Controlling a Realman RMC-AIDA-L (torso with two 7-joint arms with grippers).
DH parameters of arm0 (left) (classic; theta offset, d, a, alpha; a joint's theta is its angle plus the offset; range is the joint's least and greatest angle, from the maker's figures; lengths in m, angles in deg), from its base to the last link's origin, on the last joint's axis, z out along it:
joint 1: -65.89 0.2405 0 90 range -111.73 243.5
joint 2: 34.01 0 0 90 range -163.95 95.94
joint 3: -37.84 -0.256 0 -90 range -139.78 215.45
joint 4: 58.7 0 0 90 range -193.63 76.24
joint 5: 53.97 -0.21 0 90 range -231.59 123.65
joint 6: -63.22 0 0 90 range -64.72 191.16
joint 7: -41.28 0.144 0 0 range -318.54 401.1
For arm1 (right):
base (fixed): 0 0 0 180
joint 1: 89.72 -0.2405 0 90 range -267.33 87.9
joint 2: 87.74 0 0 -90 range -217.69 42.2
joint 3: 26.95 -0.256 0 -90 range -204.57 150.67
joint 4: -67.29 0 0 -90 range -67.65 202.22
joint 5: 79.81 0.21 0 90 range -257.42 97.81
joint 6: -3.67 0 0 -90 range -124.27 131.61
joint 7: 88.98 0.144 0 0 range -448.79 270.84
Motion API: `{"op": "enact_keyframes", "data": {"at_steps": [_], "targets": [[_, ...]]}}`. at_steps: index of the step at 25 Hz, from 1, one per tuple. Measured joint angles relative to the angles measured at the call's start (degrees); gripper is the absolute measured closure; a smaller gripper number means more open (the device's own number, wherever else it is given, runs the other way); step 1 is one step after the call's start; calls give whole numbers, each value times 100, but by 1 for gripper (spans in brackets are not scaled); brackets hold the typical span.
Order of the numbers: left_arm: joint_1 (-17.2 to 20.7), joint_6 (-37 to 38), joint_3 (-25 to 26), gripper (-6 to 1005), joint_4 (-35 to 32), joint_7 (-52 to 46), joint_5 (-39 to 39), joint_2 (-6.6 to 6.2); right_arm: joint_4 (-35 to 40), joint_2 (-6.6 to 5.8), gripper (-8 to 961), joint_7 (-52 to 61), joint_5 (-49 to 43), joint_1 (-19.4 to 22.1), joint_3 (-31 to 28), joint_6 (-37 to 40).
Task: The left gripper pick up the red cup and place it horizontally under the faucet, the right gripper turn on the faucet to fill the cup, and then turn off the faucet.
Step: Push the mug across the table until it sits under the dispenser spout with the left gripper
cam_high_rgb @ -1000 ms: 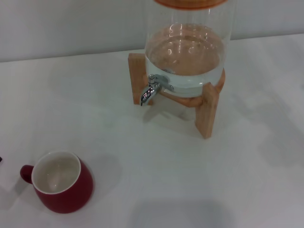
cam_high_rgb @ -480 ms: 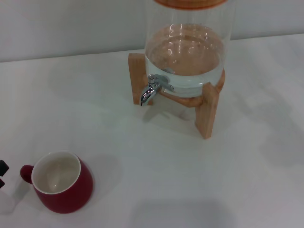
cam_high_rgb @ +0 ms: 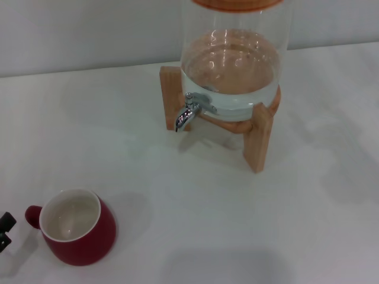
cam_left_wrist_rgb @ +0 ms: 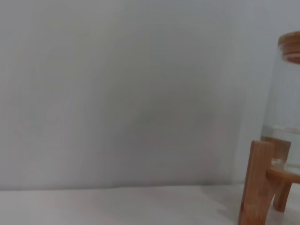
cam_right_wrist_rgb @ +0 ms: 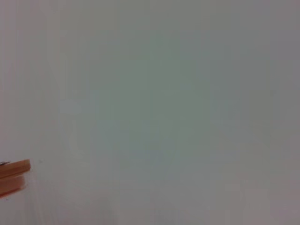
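The red cup (cam_high_rgb: 75, 228) sits upright in the lower left of the head view, in the same spot as before, and its white inside looks empty. The left gripper (cam_high_rgb: 5, 231) has come a bit further in at the left edge, just beside the cup's handle; I cannot tell how its fingers stand. The faucet (cam_high_rgb: 188, 111) pokes out of the glass dispenser (cam_high_rgb: 234, 56), partly filled with water, on its wooden stand (cam_high_rgb: 257, 137) at upper middle.

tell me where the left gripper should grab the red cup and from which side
Probably the handle of the red cup, approached from the robot's left, where the left gripper already sits. The cup stands upright with its small loop handle facing that side, so grip right on it.
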Motion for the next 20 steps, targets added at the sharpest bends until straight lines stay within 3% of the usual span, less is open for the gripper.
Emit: {"op": "enact_keyframes", "data": {"at_steps": [20], "targets": [[-156, 568, 1, 256, 223, 304, -197, -10, 21, 17, 233, -3, -1, 35, -62, 6]]}}
